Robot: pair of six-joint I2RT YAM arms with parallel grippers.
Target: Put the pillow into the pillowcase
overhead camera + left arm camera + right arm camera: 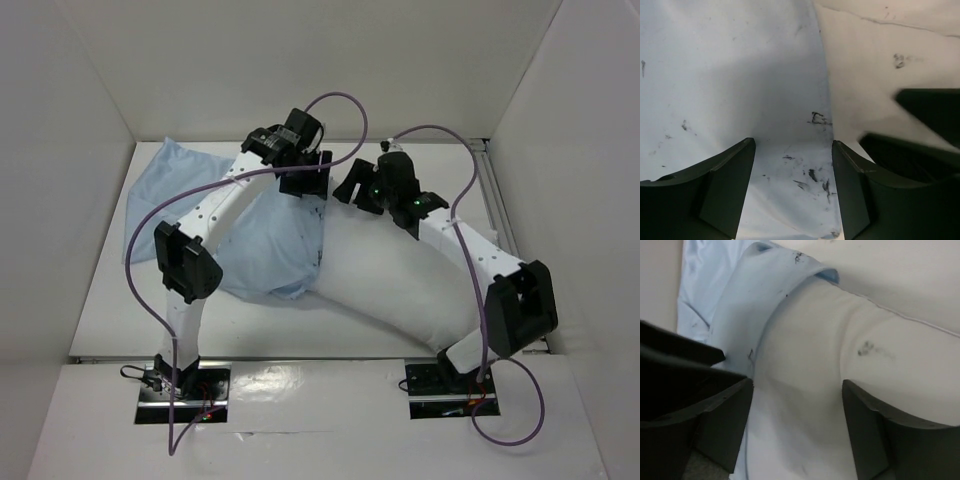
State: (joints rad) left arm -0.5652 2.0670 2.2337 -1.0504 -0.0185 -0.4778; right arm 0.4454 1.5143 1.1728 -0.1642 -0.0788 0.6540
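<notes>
My left claw (792, 185) hangs spread, nothing between its fingers, over the thin, speckled light blue fabric pillowcase (730, 75). My right claw (797, 430), just beside it, is wide open too. The plump white fabric pillow (400, 280) fills the table's middle and right. White walls (50, 200) hem three sides. Bare white tabletop (120, 320) lies free near-left.

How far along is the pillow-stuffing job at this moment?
Done: one end of the pillow sits inside the pillowcase. In hand: nothing is gripped; the left gripper and right gripper hover open at the case's mouth. Left: much of the pillow lies bare on the right and needs covering.
</notes>
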